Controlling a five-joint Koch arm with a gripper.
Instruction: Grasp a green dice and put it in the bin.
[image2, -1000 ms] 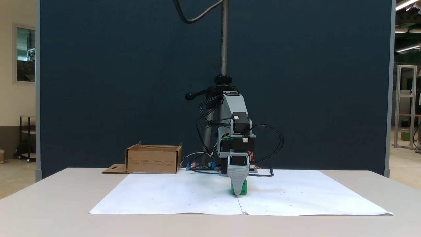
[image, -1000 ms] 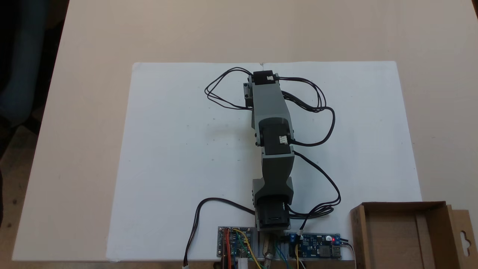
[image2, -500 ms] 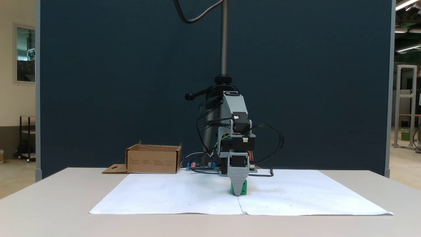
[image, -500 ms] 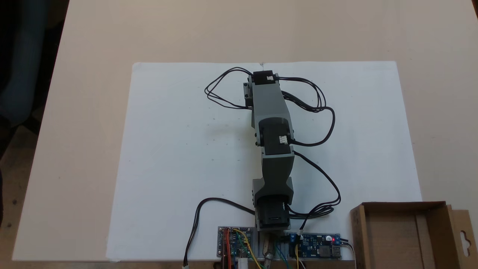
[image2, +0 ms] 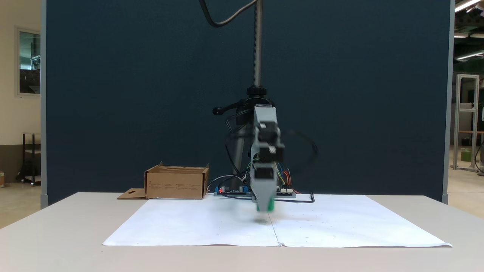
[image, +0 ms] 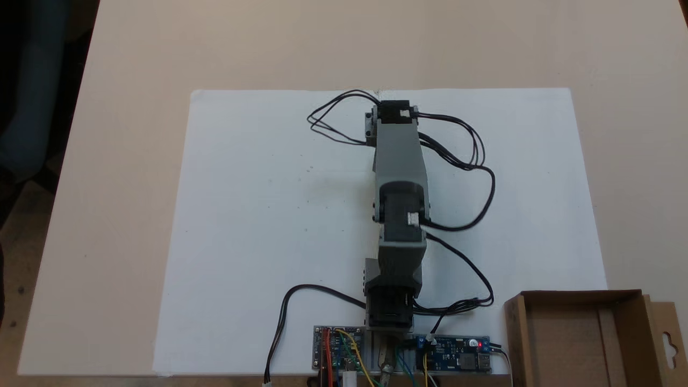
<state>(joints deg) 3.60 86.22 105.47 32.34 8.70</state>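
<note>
In a fixed view from the front, the green dice [image2: 270, 204] hangs a little above the white paper [image2: 189, 223], blurred by motion. My grey gripper [image2: 264, 206] points down and is shut on the dice, with one finger covering most of its front. From above, the stretched-out arm [image: 400, 161] hides whatever is below its wrist. The bin, a shallow brown cardboard box [image: 564, 344], stands empty at the lower right beside the arm's base. From the front the bin [image2: 176, 185] sits at the back left of the table.
Black cables [image: 473, 161] loop off the arm's right side. Circuit boards [image: 457, 355] with wires lie at the arm's base next to the bin. The bin's flap [image: 666, 338] with a hang-hole lies flat outside it. A dark screen [image2: 113, 94] stands behind the table.
The gripper has lifted the dice off the paper. The arm has swung slightly, to the right seen from above and to the left seen from the front, and is blurred with motion.
</note>
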